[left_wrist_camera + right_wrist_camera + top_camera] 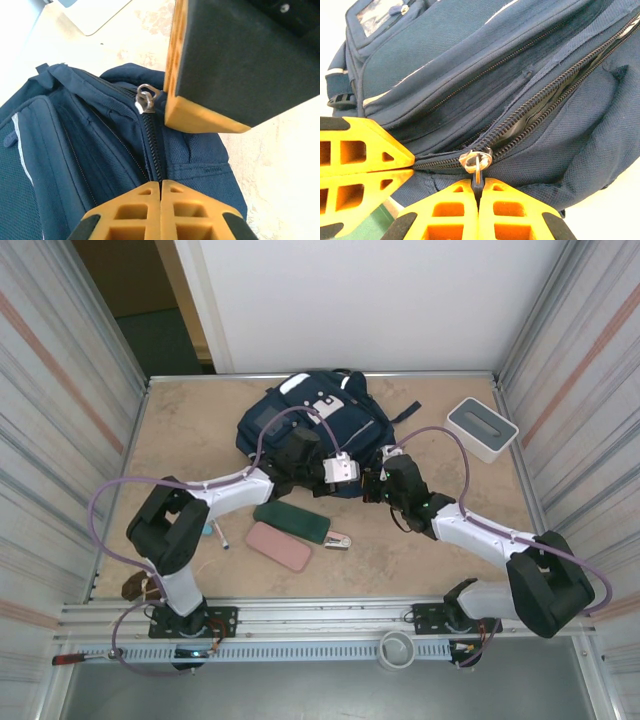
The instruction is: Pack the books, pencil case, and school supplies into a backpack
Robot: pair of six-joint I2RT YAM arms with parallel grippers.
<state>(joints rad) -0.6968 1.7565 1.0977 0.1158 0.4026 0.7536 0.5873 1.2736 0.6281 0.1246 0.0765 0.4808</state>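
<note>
Both arms reach in from the near edge; your two grippers meet almost tip to tip mid-table.

Left arm: elbow raised on the left, forearm angled inward, left gripper (358, 474) with its fingers (135, 210) pressed flush together. Right arm: elbow folded far right, forearm running inward and low, right gripper (479, 202) closed, its tips nipping the tab of the zipper pull (476, 161).

Backpack (270, 425) left of box (481, 426), behind stapler (338, 540)
</note>
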